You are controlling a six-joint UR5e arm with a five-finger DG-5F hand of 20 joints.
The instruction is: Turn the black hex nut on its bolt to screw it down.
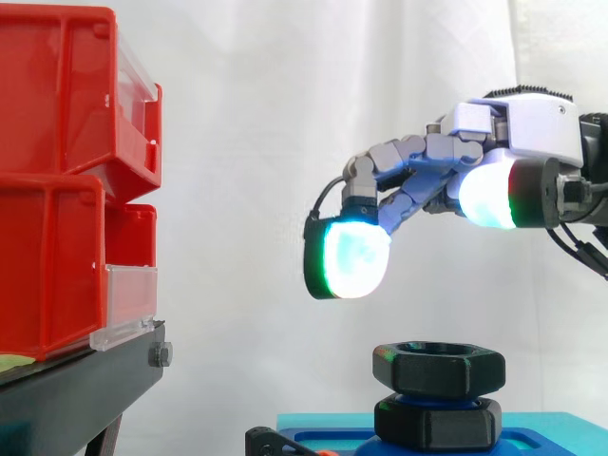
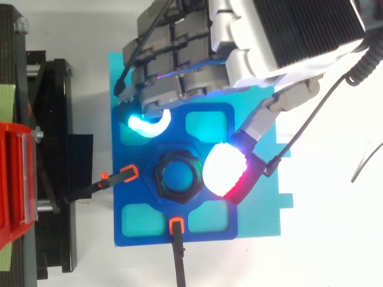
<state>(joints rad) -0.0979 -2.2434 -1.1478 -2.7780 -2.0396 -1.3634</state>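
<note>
The black hex nut (image 1: 437, 369) sits at the top of a blue bolt (image 1: 429, 400), above a second black hex piece (image 1: 437, 424) on the blue fixture (image 2: 258, 216). In the top view the nut (image 2: 158, 175) lies at the fixture's centre. My hand (image 1: 532, 128) hovers above it and does not touch it. The fingers are loosely bent, with a glowing cyan-white fingertip (image 1: 353, 258) hanging above and left of the nut. The thumb's pad (image 2: 224, 169) lies just right of the nut and the finger pad (image 2: 145, 124) to its upper left. Nothing is held.
Red bins (image 1: 52, 190) are stacked on a black stand (image 1: 81, 389) at the left. Two black clamps with orange tips (image 2: 128, 174) (image 2: 176, 225) point at the nut from the left and from below. A white curtain hangs behind.
</note>
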